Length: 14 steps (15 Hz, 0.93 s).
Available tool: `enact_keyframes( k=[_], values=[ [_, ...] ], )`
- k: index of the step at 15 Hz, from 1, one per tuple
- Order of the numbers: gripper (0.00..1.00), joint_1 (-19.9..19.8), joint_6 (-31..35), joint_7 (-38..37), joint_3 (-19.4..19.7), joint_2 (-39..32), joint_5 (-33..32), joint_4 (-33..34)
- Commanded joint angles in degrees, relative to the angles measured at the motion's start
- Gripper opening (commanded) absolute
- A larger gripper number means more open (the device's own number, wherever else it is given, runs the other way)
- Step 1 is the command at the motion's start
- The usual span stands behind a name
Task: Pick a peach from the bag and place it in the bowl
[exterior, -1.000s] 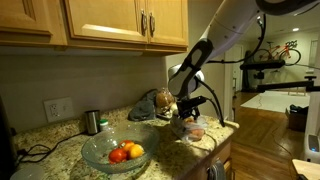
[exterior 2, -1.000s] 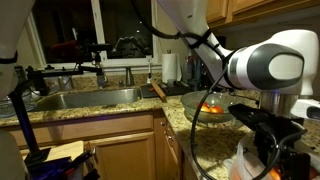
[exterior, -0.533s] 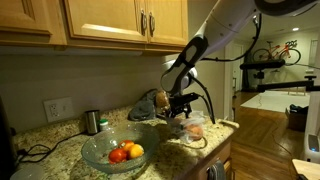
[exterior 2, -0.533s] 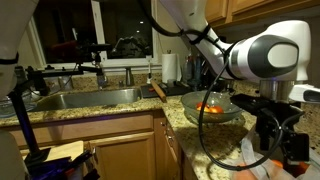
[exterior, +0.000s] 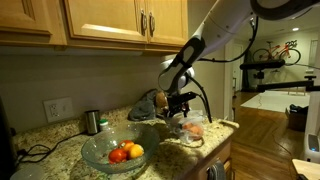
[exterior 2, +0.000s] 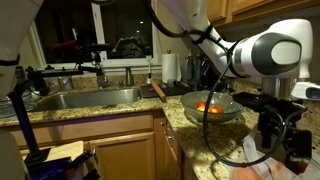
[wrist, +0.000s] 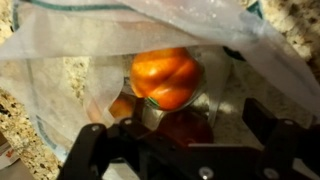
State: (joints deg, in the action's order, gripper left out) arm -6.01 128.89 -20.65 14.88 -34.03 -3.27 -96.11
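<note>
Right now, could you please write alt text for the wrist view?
An orange-red peach sits inside a translucent plastic bag, centred in the frame. The dark gripper reaches in from the bottom edge, fingers spread wide, and speckled counter shows at the corners.

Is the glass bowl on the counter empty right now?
No. In an exterior view the bowl already holds several pieces of red and orange fruit.
</note>
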Motion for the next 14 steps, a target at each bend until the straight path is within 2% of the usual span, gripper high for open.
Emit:
enact_keyframes(
  k=[1,14],
  values=[
    [1.00,-0.31,-3.26,-1.11,-0.15,-0.07,-0.32,1.02],
    [1.00,-0.76,-4.80,-1.42,0.72,2.40,-0.67,-1.79]
  ],
)
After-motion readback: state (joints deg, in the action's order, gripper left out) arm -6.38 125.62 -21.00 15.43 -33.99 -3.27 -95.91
